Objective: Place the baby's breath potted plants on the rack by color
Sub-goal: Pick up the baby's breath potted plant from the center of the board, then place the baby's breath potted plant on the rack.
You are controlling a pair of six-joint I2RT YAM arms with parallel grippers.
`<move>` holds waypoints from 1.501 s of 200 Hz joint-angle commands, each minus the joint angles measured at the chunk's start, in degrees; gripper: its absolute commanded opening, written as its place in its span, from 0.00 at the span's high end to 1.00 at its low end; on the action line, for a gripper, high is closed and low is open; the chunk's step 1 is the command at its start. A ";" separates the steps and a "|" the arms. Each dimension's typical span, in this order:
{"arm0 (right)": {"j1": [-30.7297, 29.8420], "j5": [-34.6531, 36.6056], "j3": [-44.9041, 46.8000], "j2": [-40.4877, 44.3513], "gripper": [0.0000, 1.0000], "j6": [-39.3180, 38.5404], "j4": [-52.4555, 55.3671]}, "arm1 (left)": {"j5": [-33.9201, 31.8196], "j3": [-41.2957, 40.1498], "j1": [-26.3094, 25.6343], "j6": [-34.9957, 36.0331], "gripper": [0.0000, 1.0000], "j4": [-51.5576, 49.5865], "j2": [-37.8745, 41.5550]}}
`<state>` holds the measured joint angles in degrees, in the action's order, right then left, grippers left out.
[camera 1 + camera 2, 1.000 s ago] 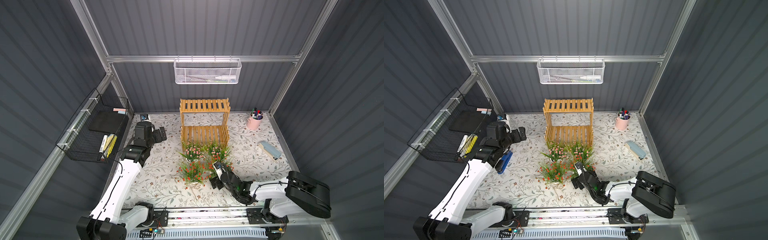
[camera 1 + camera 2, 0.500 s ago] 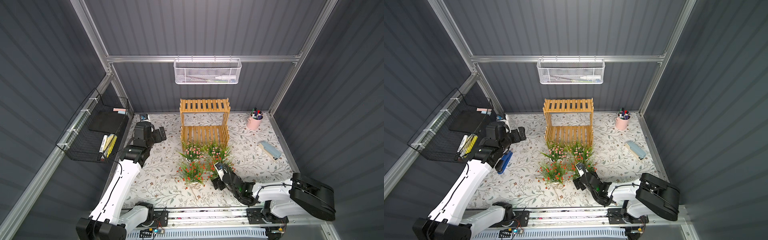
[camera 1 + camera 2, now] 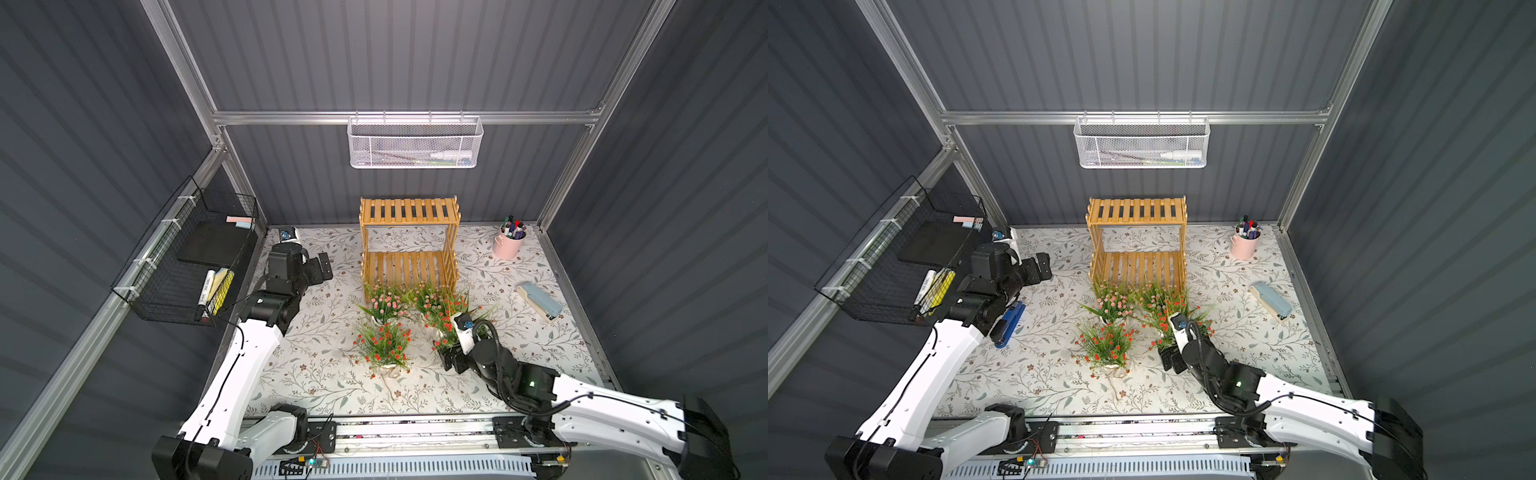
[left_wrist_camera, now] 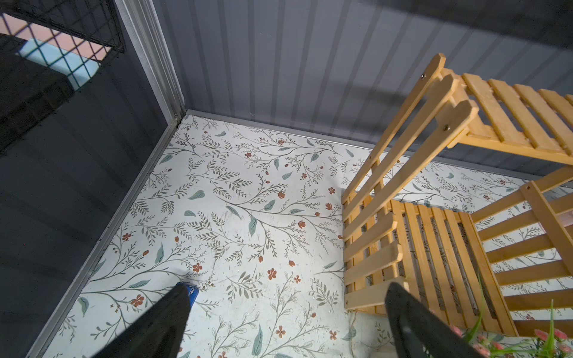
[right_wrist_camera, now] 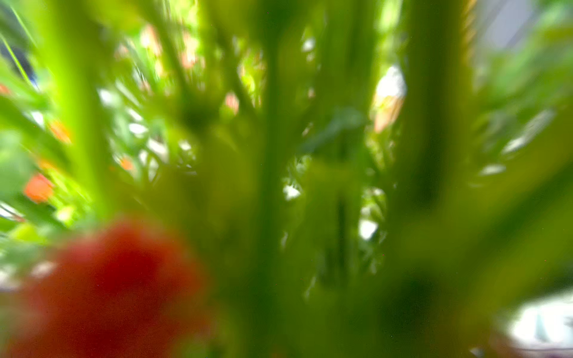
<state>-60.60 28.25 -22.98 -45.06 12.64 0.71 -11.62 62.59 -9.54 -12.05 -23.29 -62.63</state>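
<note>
The rack [image 3: 409,245] of honey-coloured slats stands at the back centre, both tiers bare; the left wrist view shows its end [image 4: 434,254]. In both top views the baby's breath potted plants cluster in front of it: two pale pink [image 3: 384,300] [image 3: 428,294] and two red [image 3: 384,347] [image 3: 451,313]. My right gripper [image 3: 452,360] sits low at the base of the front-right red plant, fingers apart, its pot hidden. Blurred stems and a red blossom [image 5: 124,279] fill the right wrist view. My left gripper [image 4: 285,310] hangs open over the mat left of the rack, holding nothing.
A pink cup of pens [image 3: 508,246] stands at the back right and a pale blue stapler [image 3: 539,300] lies at the right. A blue stapler [image 3: 1010,323] lies under the left arm. A white mesh basket [image 3: 414,143] and a black wire basket [image 3: 187,266] hang on the walls.
My right gripper has moved a little to the right, taking the front-right red plant along, and the arm's rear link has dropped lower. The left arm has not moved.
</note>
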 commanded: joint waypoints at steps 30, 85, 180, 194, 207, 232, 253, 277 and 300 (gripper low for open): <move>3.38 0.29 -17.79 0.04 0.23 -1.92 17.40 | -0.29 -1.09 0.13 -1.49 0.01 1.48 -0.25; 12.79 -8.12 -41.50 -12.46 0.24 -4.97 23.92 | 1.31 -1.72 0.09 -2.96 0.01 4.12 -0.19; 26.51 -21.88 -81.16 -40.06 0.24 -10.10 33.74 | 4.08 -2.31 0.07 -2.72 0.01 6.61 1.11; 27.66 -21.80 -85.49 -43.75 0.24 -11.34 34.12 | 4.46 -2.32 0.12 -2.74 0.01 6.83 1.19; 28.81 -23.06 -88.81 -46.74 0.24 -12.23 33.21 | 5.03 -2.94 0.14 -2.88 0.01 7.50 1.72; 30.06 -25.41 -97.80 -53.82 0.24 -13.70 35.51 | 6.44 -4.86 0.07 -2.80 0.01 8.00 2.41; 30.51 -25.89 -104.40 -59.56 0.24 -14.31 37.67 | 6.26 -6.20 0.14 -2.80 0.00 8.08 3.08; 31.59 -25.75 -110.71 -65.02 0.24 -13.81 39.40 | 6.34 -7.07 0.13 -2.91 0.01 8.35 3.98; 32.43 -25.53 -115.23 -68.93 0.25 -13.90 40.12 | 6.57 -6.89 0.12 -2.80 0.00 8.34 4.36</move>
<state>-29.39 2.98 -133.21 -112.27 -0.19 41.45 -5.96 55.81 -9.54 -14.41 -16.32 -59.99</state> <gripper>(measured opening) 0.944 0.994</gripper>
